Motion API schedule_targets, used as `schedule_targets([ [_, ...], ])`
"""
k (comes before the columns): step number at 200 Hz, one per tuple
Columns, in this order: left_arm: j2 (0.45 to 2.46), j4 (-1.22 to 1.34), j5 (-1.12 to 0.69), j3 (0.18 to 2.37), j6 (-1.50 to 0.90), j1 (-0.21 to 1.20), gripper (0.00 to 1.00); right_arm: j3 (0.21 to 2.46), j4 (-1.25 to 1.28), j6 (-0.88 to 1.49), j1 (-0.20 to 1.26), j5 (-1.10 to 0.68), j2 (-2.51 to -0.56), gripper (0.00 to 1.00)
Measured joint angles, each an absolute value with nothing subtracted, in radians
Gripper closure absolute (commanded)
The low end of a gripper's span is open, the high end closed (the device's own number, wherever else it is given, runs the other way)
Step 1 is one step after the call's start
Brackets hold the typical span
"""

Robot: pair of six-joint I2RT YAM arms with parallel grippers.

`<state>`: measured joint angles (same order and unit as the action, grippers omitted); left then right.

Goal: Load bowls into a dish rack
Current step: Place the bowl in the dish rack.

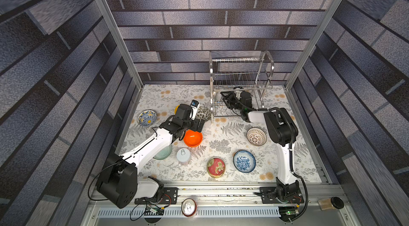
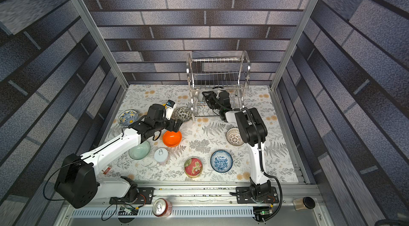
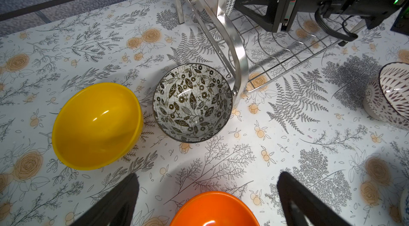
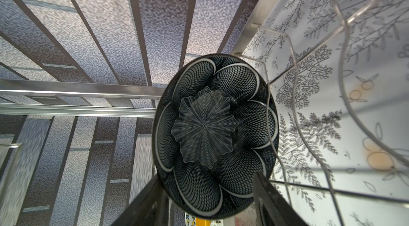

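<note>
Soda can on the front rail, bottom centre. Beyond, seven bowls lie loose on the table; the left gripper hangs over the orange bowl, jaws spread wide, empty. Farther, right of centre, the right gripper brackets a navy bowl on edge in the lower tier of the dish rack; whether held, cannot tell. One loaded, seven left

A dark navy bowl is stood on edge in the dish rack's lower tier; the orange bowl, yellow bowl and lattice bowl are seen upright on the surface.
</note>
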<state>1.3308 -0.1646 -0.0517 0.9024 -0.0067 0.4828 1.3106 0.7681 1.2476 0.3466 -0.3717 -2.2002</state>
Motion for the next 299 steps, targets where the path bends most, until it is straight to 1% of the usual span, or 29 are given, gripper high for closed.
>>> schedule_targets([
  [123, 1.331, -0.165, -0.052, 0.903, -0.007, 0.476, 0.0, 1.29, 0.706, 1.179, 0.347, -0.299, -2.151, 0.4],
  [171, 1.331, -0.165, -0.052, 0.904, -0.008, 0.476, 0.0, 1.267, 0.684, 1.113, 0.347, -0.289, -2.13, 0.4],
  [208, 1.345, -0.165, -0.052, 0.908, -0.011, 0.476, 0.0, 1.242, 0.656, 1.024, 0.347, -0.294, -2.103, 0.38],
  [247, 1.347, -0.165, -0.056, 0.908, -0.015, 0.476, 0.0, 1.238, 0.629, 0.904, 0.347, -0.318, -2.075, 0.34],
  [299, 1.347, -0.165, -0.056, 0.908, -0.019, 0.476, 0.0, 1.24, 0.593, 0.78, 0.367, -0.339, -2.074, 0.31],
])
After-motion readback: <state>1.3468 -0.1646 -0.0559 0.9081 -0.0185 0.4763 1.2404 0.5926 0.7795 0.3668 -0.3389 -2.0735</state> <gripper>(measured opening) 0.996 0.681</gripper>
